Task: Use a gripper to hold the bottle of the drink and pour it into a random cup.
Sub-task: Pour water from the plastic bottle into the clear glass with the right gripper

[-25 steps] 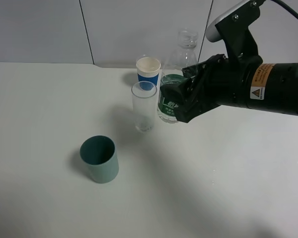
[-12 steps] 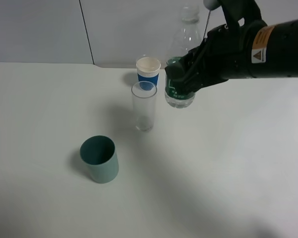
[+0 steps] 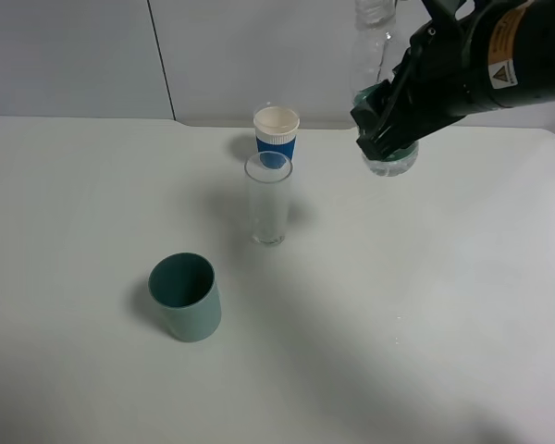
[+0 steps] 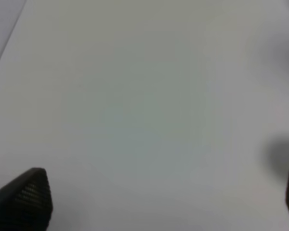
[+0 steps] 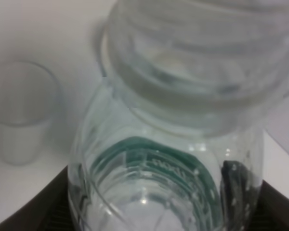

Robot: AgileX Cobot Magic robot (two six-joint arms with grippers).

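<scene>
Standing nearest on the white tabletop (image 3: 462,305) is a squat teal cup (image 3: 187,301), upright with its mouth open. Behind it and a little to the right stands the glass (image 3: 269,203), tall, narrow and clear, also upright and with nothing in it that I can make out. Just beyond the glass, almost touching it from this angle, sits a blue cup (image 3: 277,139) with a white rim.

Farther back and well off to the right of the glass, the right hand (image 3: 386,120) is clamped around the green-labelled middle of the bottle (image 3: 389,163). The bottle is held upright with its rounded base hanging clear of the tabletop, and its open neck reaches the top edge of the high view. The bulky black arm (image 3: 527,55) behind it carries a yellow-white sticker (image 3: 502,72). From the right wrist the bottle fills nearly everything, its ribbed shoulders and green band close up, with the glass off to one side. A pale panelled wall (image 3: 74,55) closes off the back.

The left hand (image 4: 161,197) shows only from its own wrist: its ribbed fingertips (image 4: 29,197) stand far apart over bare tabletop, holding nothing.
</scene>
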